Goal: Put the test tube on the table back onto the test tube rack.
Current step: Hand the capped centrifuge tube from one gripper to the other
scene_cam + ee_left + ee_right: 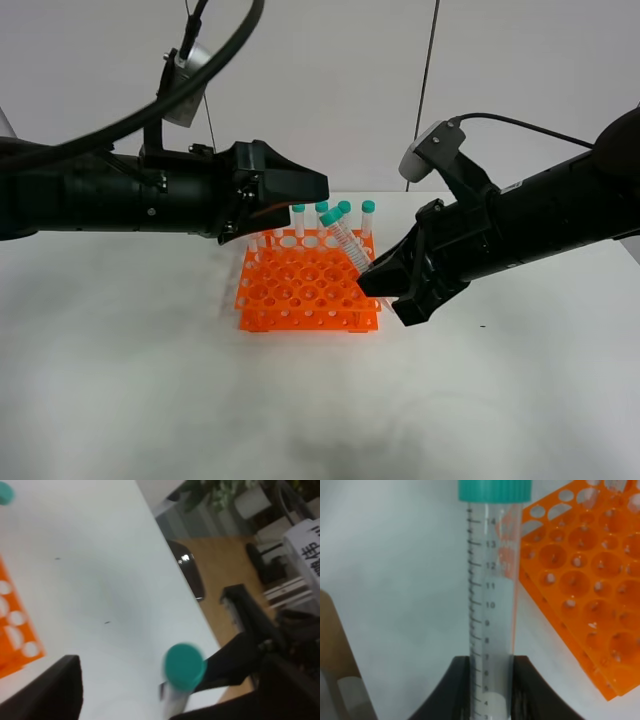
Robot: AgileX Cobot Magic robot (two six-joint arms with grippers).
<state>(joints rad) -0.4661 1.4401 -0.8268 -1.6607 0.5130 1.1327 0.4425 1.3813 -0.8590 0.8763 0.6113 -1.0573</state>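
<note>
- Pinches a slim clear plastic tube with a teal-green screw cap point(343, 240) in the right hand point(376, 284), with one black finger pressed on each side.
- Holds it up in the air, off the big white flat surface point(150, 380).
- Tilts it, with the cap up and leaning toward the left of the high view.
- Hangs it over the right front part of the bright orange plastic rack with many round holes point(300, 292). Cannot tell if touching the rack.
- In the right wrist view, grips the tube point(492, 590) low down in the right hand point(491, 670). Black number marks up its side, cap at the far end, pointed tip hidden.
- There too, the rack point(580, 575) just beside the tube, and the surface point(395, 580) under both.
- Left hand point(298, 203) spread wide, pinching nothing, up above the back left part of the rack.
- In the left wrist view, a blurry round cap of the tube point(184, 666) facing the camera. One corner of the rack point(15, 630) at the side, lying on the surface point(100, 570).
- Other teal-capped tubes point(368, 218) standing straight up in the back row of the rack.
</note>
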